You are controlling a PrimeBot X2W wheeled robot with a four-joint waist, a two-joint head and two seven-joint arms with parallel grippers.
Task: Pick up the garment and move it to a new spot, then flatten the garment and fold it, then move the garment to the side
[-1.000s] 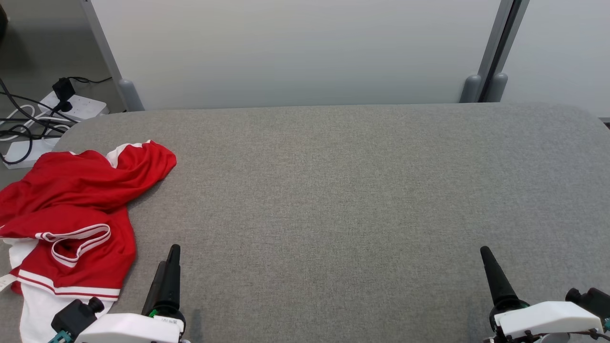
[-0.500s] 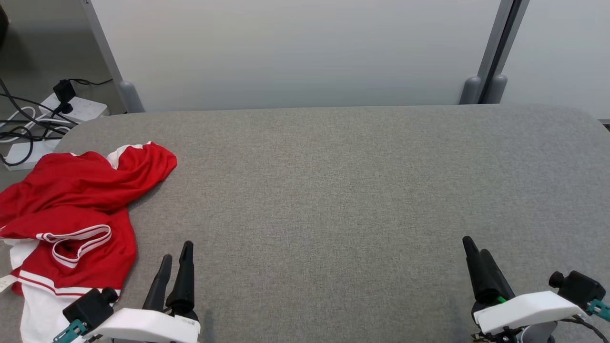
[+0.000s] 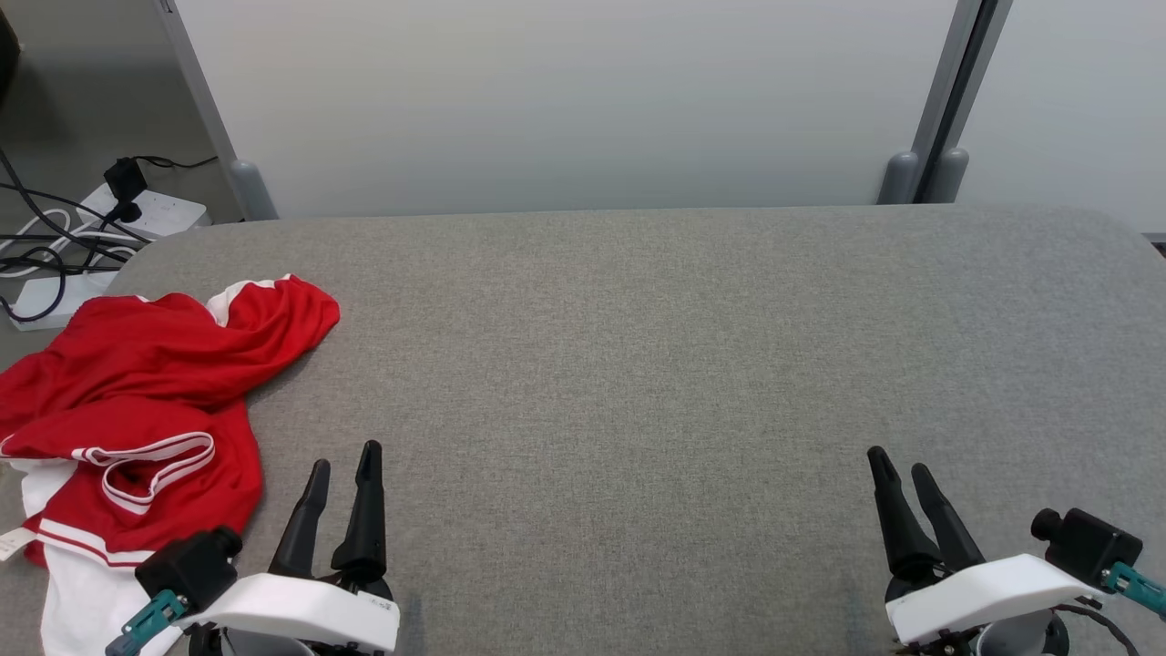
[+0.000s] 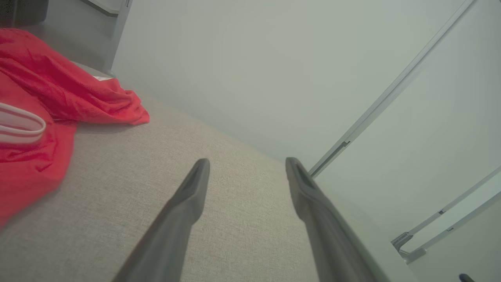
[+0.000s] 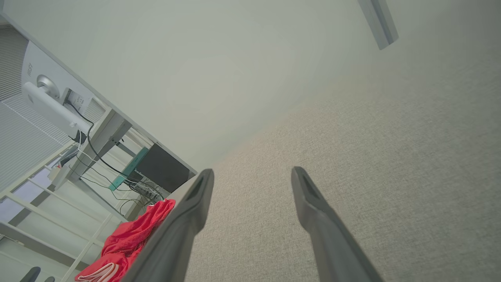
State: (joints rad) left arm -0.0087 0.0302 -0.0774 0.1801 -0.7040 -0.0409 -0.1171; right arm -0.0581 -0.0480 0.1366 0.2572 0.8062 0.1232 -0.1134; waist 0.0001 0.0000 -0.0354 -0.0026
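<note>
Left fingers (image 3: 366,510) and right fingers (image 3: 894,510) spread wide, empty (nothing gripped); best to steer the left pair onto the garment (image 3: 155,383) just to their left, pinching a raised fold.

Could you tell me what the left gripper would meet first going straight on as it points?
Probably the pale panel behind the table: the left gripper points across its bare surface, with the red garment off to its left. Depth is hard to judge.

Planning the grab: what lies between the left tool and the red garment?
Just bare grey tabletop lies between the left tool and the red garment, as the head view shows.
</note>
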